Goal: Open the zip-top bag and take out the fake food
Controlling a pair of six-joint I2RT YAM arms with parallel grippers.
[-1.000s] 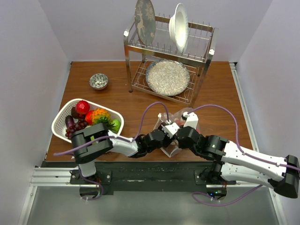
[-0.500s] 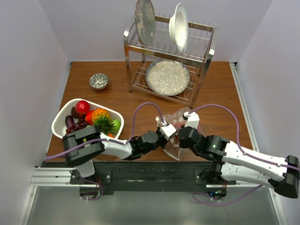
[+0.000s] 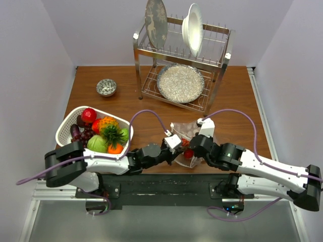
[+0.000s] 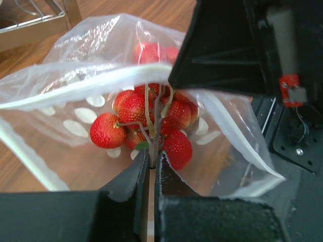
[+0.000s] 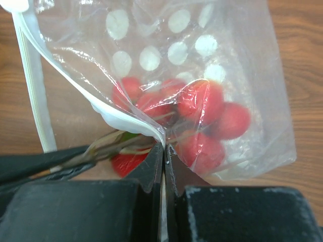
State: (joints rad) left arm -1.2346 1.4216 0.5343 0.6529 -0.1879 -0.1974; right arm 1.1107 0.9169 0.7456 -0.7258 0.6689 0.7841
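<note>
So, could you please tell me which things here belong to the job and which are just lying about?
Job in hand: zip-top bag; strawberry bunch inside it; left gripper, shut on the stems; right gripper, shut on the bag's edge.
Lying about: white basket with its fruit; small bowl; dish rack.

zip-top bag (image 4: 91,55): clear plastic, crinkly, glossy. fake food (image 4: 132,108): red, pitted, shiny plastic. table (image 3: 237,106): wood grain, matt. rack (image 3: 150,84): bright metal. basket (image 3: 63,132): wht plastic.
</note>
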